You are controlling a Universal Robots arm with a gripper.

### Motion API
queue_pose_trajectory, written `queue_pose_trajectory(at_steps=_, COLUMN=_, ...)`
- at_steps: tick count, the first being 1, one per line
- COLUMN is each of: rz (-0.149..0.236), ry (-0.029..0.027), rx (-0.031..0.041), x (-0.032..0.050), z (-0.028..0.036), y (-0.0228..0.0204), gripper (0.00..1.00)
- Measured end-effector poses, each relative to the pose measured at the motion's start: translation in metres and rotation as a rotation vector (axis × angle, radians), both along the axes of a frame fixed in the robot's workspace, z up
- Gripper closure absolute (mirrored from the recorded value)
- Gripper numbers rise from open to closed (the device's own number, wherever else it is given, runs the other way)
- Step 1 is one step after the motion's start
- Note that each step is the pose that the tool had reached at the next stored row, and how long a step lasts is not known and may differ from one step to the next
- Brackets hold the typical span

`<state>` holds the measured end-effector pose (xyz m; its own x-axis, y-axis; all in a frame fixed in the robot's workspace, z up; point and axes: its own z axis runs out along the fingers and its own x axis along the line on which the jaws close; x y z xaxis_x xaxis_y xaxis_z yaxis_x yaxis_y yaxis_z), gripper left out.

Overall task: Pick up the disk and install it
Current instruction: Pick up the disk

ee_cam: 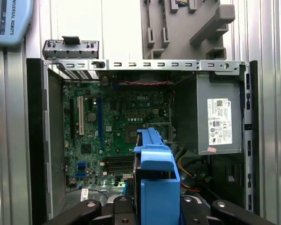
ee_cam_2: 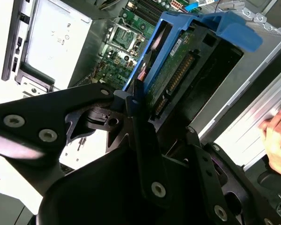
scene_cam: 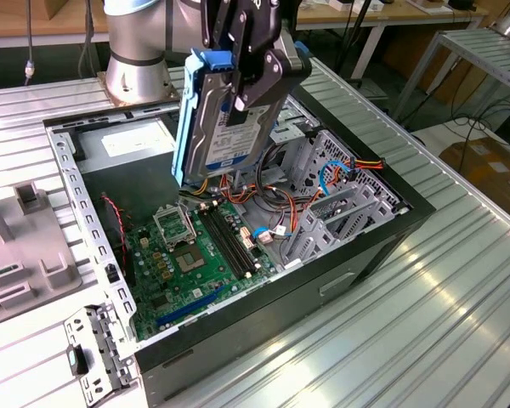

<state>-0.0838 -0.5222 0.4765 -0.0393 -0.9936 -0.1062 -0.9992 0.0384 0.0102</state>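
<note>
The disk [scene_cam: 214,119] hangs tilted on edge above the open computer case [scene_cam: 357,259], its blue side rail toward the exterior view's left and its white and blue label facing the camera. My gripper [scene_cam: 248,85] is shut on its upper part, black fingers on both faces. In the second wrist view the disk [ee_cam_2: 175,70] shows its green circuit board and blue frame between my fingers [ee_cam_2: 139,122]. The first wrist view looks down the disk's blue rail [ee_cam: 157,178] at the motherboard [ee_cam: 107,131] below.
Inside the case lie the motherboard [scene_cam: 183,255], a grey power-supply box [scene_cam: 132,144], loose cables [scene_cam: 276,183] and a metal drive cage [scene_cam: 344,191]. A grey fixture [scene_cam: 34,246] stands at the exterior view's left. A person's hand [ee_cam_2: 277,138] is beside the case.
</note>
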Motion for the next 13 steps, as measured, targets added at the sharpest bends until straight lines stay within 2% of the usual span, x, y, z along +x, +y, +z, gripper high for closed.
queue_pose_trajectory(at_steps=13, rz=0.0, ry=0.0, rx=0.0022, x=0.0, z=-0.003, y=-0.0203, gripper=0.64)
